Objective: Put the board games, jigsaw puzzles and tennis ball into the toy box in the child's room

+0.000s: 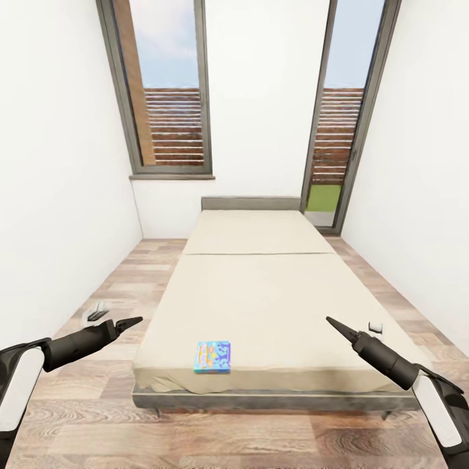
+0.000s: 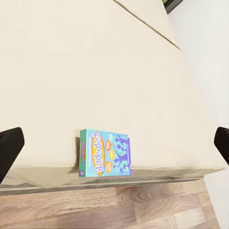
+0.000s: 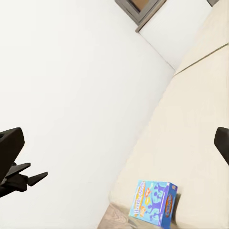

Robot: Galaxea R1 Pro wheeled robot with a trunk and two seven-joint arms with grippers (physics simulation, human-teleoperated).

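Observation:
A small blue board game [image 1: 213, 357] lies flat on the beige bed [image 1: 267, 293], close to its foot edge and slightly left of centre. The left wrist view has the same box [image 2: 105, 153] at the mattress edge, and it appears again in the right wrist view [image 3: 153, 202]. My left gripper [image 1: 132, 320] hovers over the floor left of the bed's foot corner. Over the bed's right foot corner is my right gripper [image 1: 332, 321]. Both are open and hold nothing; their fingers [image 2: 9, 148] [image 3: 10, 143] stand wide apart. The table and toy box are out of view.
White walls close in on both sides of the bed. A dark-framed window [image 1: 166, 91] and a tall glass door [image 1: 342, 124] stand behind the headboard. A small grey part of my left arm shows against the wood floor, a small white part of my right arm against the bed.

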